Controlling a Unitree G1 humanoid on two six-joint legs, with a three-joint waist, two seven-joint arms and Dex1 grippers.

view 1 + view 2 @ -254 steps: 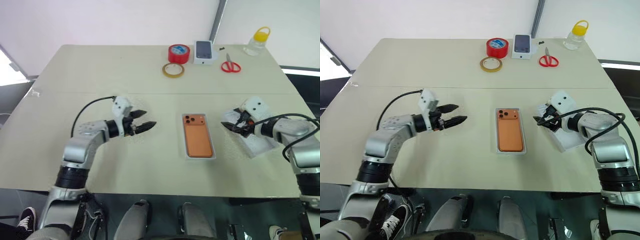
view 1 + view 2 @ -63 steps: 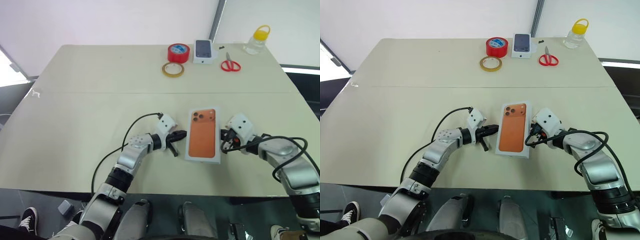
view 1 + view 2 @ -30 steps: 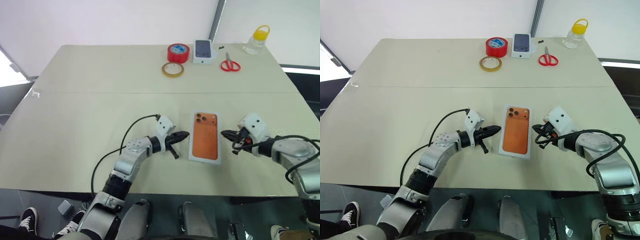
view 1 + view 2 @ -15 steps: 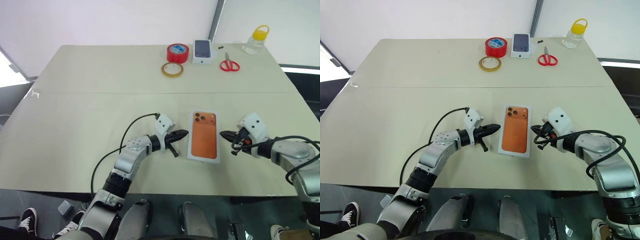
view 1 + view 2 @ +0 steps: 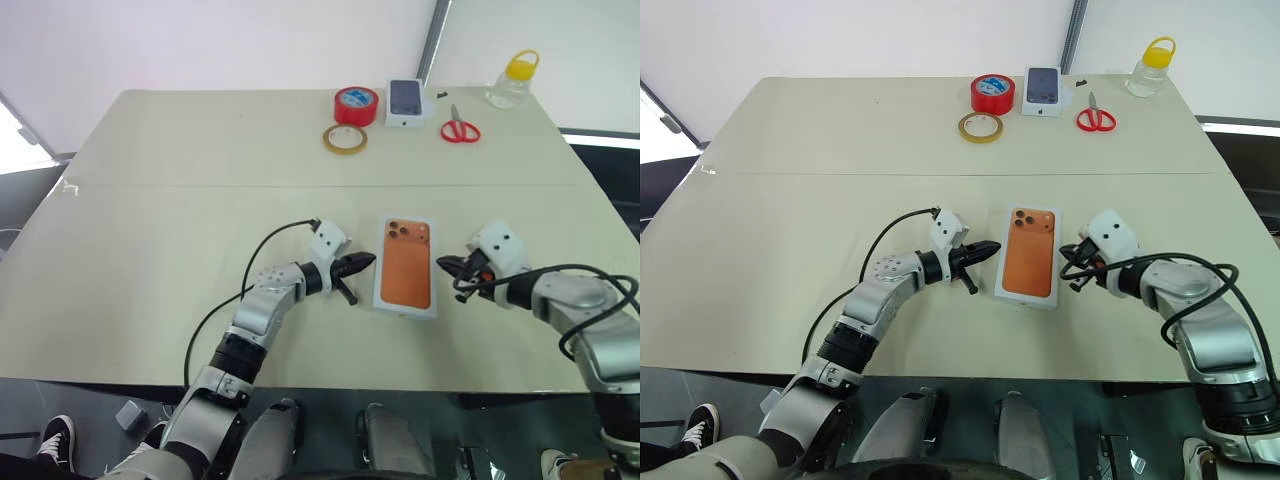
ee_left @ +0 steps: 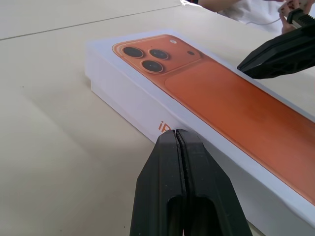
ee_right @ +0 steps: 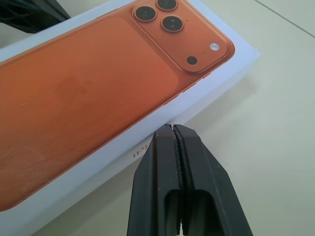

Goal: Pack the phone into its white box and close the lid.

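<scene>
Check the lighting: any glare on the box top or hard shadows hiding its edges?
Left wrist view: box top evenly lit, no glare; side wall lightly shaded, edges plain. Right wrist view: soft shadow on the table along the box, by the right tool. Left eye view: bright washed-out patch at the left border, far from the box.

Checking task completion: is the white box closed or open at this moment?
Closed. The lid, printed with an orange phone, sits fully over the white box; no tray floor shows.
</scene>
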